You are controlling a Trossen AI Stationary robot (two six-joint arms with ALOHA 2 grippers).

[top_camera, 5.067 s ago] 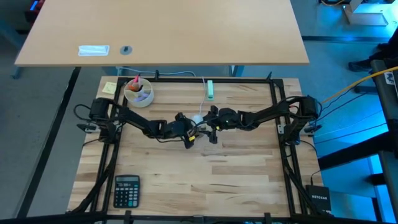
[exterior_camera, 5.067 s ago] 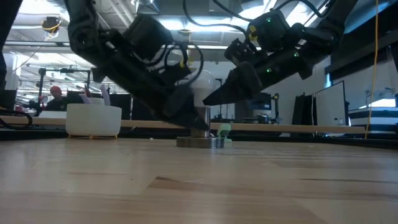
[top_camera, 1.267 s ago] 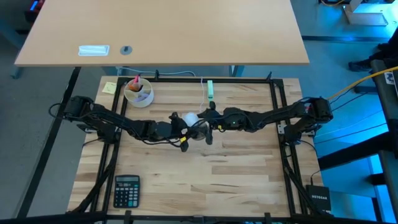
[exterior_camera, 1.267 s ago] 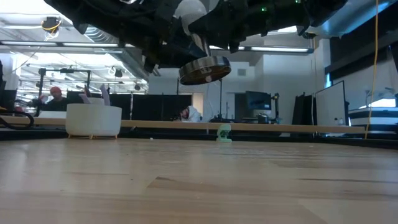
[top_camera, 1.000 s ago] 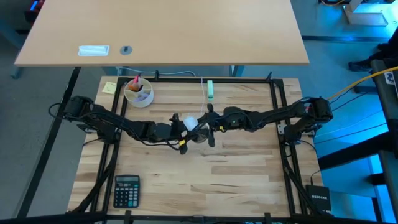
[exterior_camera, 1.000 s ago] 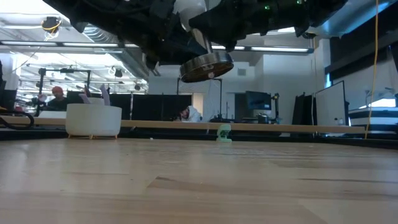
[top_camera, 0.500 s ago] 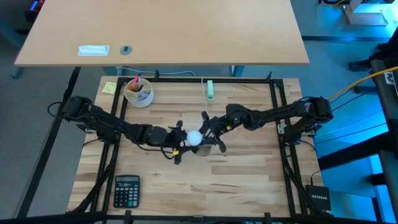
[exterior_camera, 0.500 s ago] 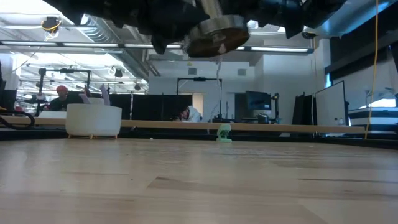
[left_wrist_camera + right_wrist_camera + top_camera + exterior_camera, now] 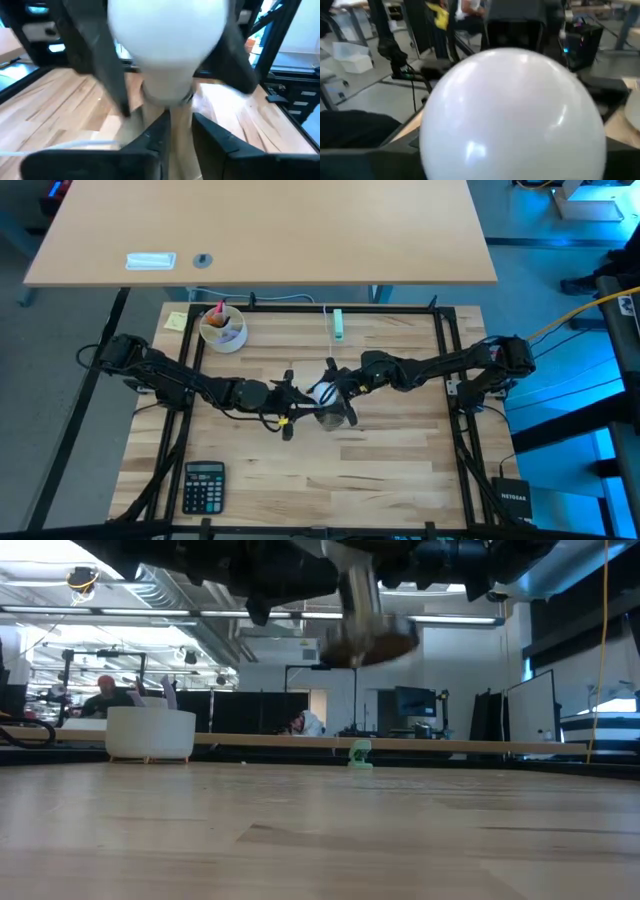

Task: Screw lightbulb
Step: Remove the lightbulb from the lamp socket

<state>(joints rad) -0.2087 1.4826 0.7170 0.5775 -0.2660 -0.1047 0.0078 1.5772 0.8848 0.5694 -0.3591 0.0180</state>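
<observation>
Your two pincers meet above the middle of the bench (image 9: 380,470), well clear of its surface. The lightbulb (image 9: 322,393) sits between them, its long axis tilted: white dome up, screw base down in the grey socket disc (image 9: 370,640). The left pincer (image 9: 175,135) is nearly shut in front of the neck below the dome. The right pincer (image 9: 338,392) is closed on the lightbulb's dome.

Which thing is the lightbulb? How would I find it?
Look at the middle of the wooden table, where the two dark arms meet above it. Between the left gripper and the right gripper sits the lightbulb. It is the only smooth, white, round thing there; the white bowl stands far off.
</observation>
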